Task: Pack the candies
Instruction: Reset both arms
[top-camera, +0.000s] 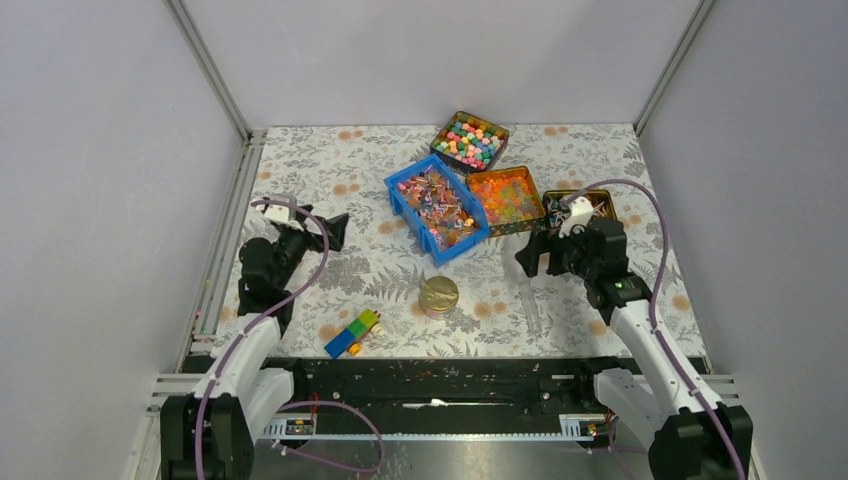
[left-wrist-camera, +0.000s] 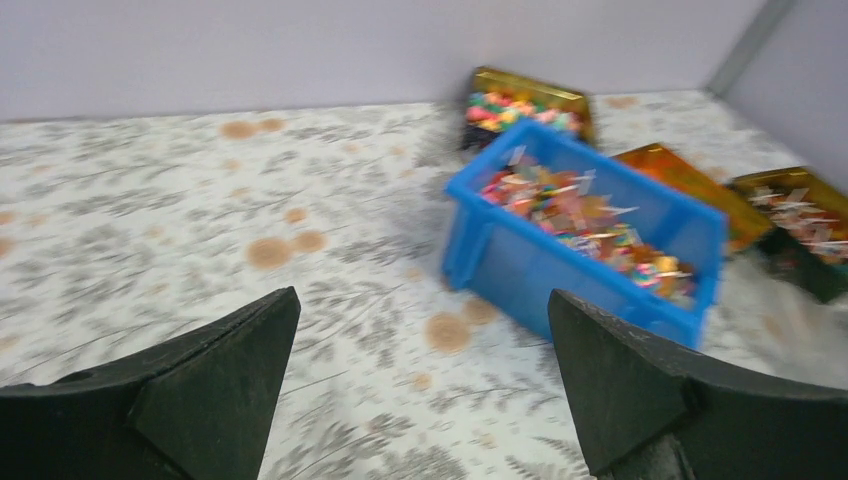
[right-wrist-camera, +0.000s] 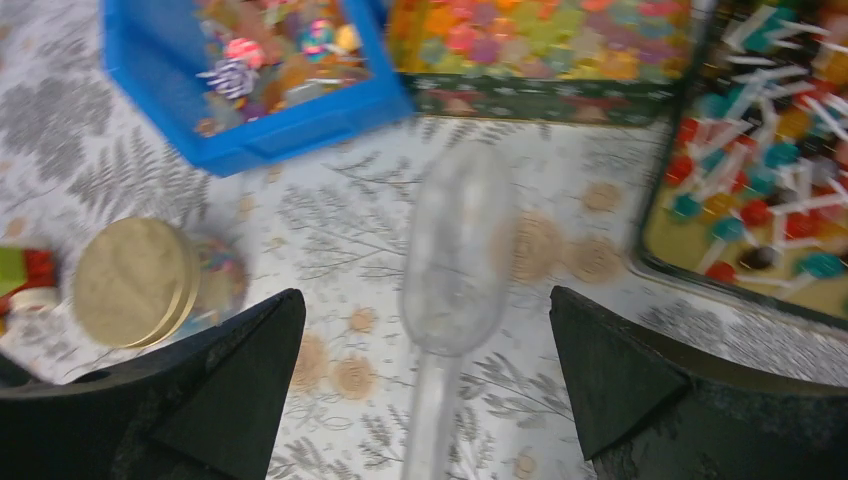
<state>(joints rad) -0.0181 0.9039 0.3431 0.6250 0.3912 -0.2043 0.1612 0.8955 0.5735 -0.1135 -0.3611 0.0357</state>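
**Both grippers spread wide, candies untouched in the bin**

Top view first: the candies (top-camera: 436, 203) are heaped in the blue bin (top-camera: 408, 222), which sits at an angle mid-table. The left gripper (top-camera: 338, 231) hangs well to the left of it, jaws apart and nothing between them. The right gripper (top-camera: 532, 256) is just right of the bin's near corner, also wide and empty, above a clear scoop (top-camera: 528, 300) lying on the floral table (top-camera: 330, 170). A tin of round balls (top-camera: 469, 140) stands beyond the bin, an orange tin (top-camera: 505, 197) is on its right, and a gold-lidded jar (top-camera: 438, 295) is on its near side.

Left wrist, a blurred shot: the fingers (left-wrist-camera: 215, 385) frame bare table. The bin and its candies lie ahead and to the right, clear of both tips.

Right wrist: the scoop lies on the table in the gap between the parted fingers. The candies are far-left, beyond the tips. A tin of lollipops (right-wrist-camera: 655, 240) is on the right.
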